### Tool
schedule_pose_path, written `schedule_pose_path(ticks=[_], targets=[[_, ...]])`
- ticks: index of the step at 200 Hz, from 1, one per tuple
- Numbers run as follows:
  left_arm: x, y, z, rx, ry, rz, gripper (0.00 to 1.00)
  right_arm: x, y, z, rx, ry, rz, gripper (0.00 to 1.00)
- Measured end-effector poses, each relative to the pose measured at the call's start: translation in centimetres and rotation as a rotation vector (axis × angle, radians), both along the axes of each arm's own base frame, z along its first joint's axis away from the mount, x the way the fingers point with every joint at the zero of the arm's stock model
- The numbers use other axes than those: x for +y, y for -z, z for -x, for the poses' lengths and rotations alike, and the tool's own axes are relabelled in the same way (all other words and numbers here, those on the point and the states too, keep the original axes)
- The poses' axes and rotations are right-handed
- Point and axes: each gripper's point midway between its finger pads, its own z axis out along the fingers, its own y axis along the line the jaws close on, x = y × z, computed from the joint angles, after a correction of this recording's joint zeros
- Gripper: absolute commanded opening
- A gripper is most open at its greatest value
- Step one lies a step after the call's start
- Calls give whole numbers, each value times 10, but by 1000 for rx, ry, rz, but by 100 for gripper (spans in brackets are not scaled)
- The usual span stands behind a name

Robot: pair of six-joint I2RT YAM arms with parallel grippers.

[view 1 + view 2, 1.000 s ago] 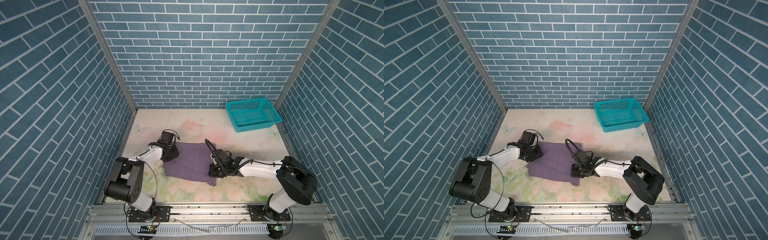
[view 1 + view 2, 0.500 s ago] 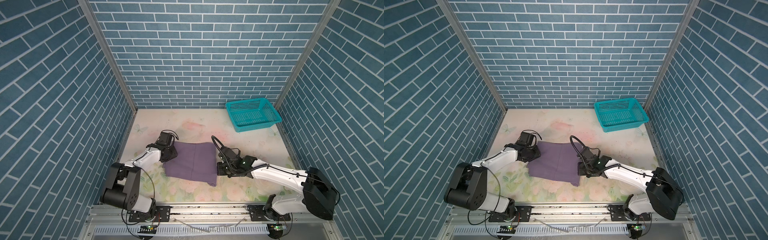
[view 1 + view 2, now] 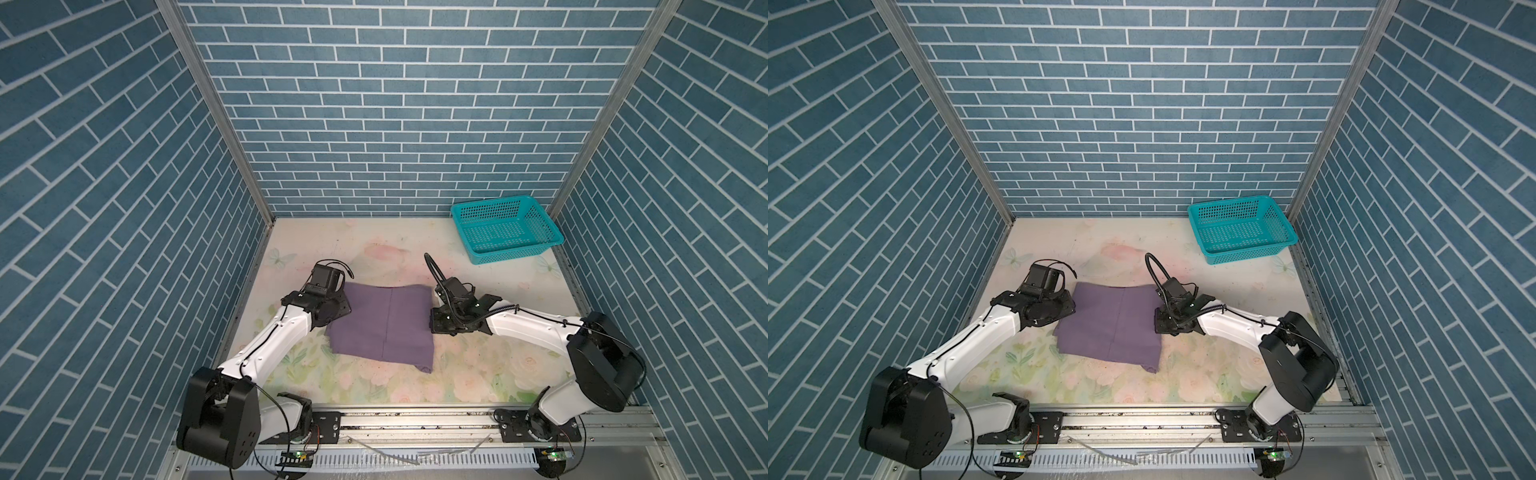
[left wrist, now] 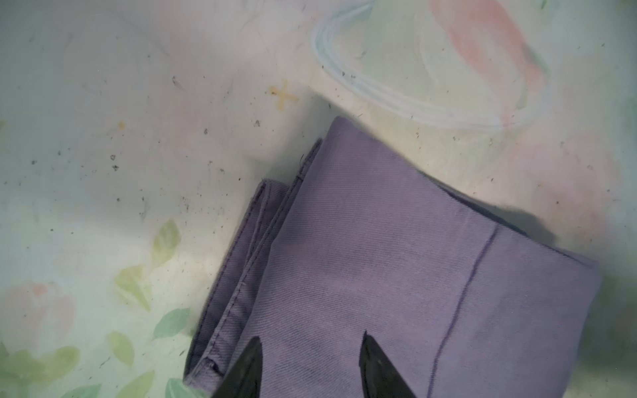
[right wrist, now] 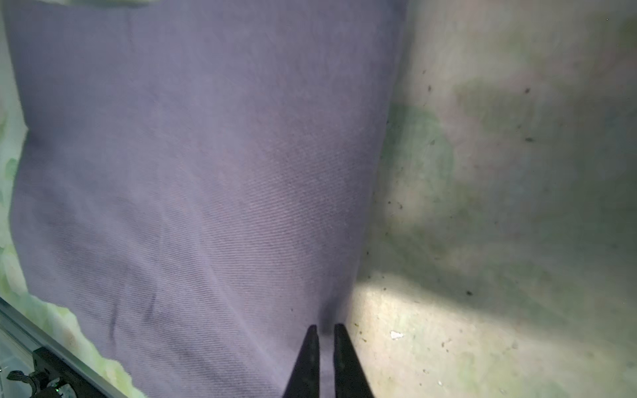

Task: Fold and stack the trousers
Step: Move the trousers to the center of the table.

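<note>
- Trousers of soft purple cloth (image 3: 382,324) lie folded flat on the flowery table (image 3: 374,249).
- Left pincer (image 4: 310,337) is apart, over the trousers.
- Right pincer (image 5: 325,326) is almost together at their edge; I cannot tell if it grips.

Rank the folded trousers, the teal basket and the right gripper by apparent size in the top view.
1. folded trousers and teal basket: nearly alike in a top view; the basket sits farther back, so I won't rank them.
2. right gripper: clearly smallest.
</note>
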Motion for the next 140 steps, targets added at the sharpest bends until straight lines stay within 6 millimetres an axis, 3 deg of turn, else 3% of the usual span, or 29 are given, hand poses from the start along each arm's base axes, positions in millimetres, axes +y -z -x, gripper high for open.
schedule_pose_path(ticks=[31,73,90,140], targets=[[2,35,12,102,-3,-14,40,4,12,-1,23,-5,1,9],[16,64,2,155,-71,6,38,4,26,-9,63,10,-12,6],[23,66,-3,154,-97,29,37,10,26,-20,75,15,-32,5],[56,60,-34,128,-198,13,36,57,24,-64,68,-33,-101,3]])
